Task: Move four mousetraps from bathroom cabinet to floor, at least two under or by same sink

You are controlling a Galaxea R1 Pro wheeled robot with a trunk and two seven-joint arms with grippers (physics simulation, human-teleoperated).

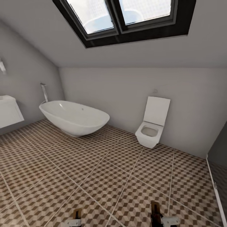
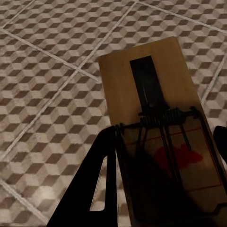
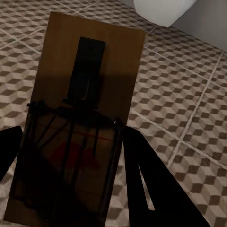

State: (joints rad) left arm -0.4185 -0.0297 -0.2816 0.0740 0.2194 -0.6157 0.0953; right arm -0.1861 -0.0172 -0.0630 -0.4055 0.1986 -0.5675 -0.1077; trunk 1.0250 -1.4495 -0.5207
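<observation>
My left gripper (image 2: 163,142) is shut on a brown wooden mousetrap (image 2: 146,80) with a dark spring and bar, held above the cube-patterned bathroom floor (image 2: 42,94). The right gripper (image 3: 71,137) is shut on a second mousetrap (image 3: 94,52) over the same tiles. In the head view both grippers sit at the bottom edge, left (image 1: 75,221) and right (image 1: 159,219), each with a mousetrap end poking up (image 1: 77,213) (image 1: 154,206). The sink's white vanity box (image 1: 9,111) hangs on the left wall. The cabinet is in view.
A white oval bathtub (image 1: 74,117) stands at the back left against the wall. A white toilet (image 1: 150,132) with its lid up sits at the back right. A skylight (image 1: 123,17) is overhead. A dark wall (image 1: 219,151) edges the right side.
</observation>
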